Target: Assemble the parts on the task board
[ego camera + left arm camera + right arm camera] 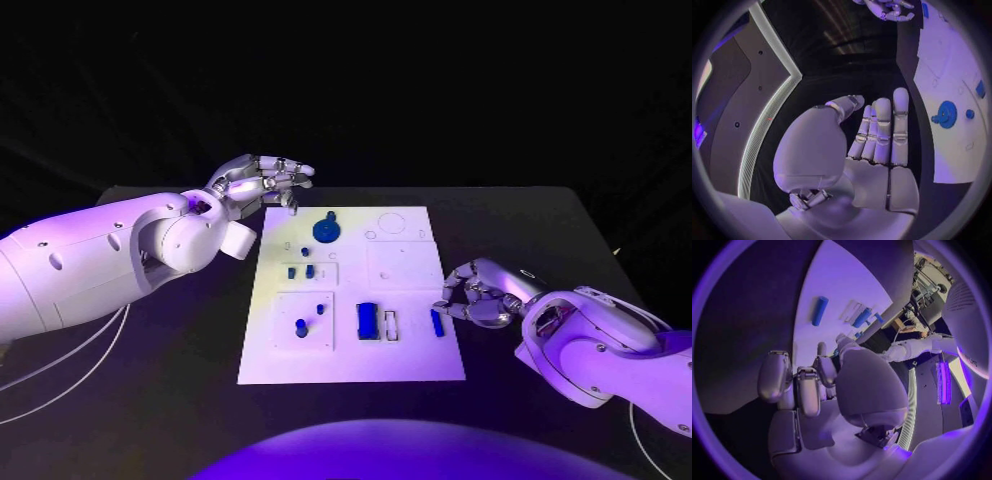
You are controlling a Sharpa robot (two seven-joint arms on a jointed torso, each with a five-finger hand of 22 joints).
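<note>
Left hand (263, 183) was open, right hand (473, 295) seemingly curled empty beside task board (418, 365); approach parts (368, 320) squarely.

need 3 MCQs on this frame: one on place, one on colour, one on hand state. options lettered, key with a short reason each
1. Where does the round blue part sit on the task board?
A. far half, near the left hand
B. near edge, at the middle
C. off the board, on the table

2. What colour are the small parts?
A. red
B. blue
C. yellow

3. What is the left hand holding?
A. a long bar
B. the round part
C. nothing

Key: 1 A, since the head view shows it on the board's far half, just by the left hand. 2 B, since every piece on the white plate is blue. 3 C, since the left wrist view shows the fingers stretched out with a bare palm.
</note>
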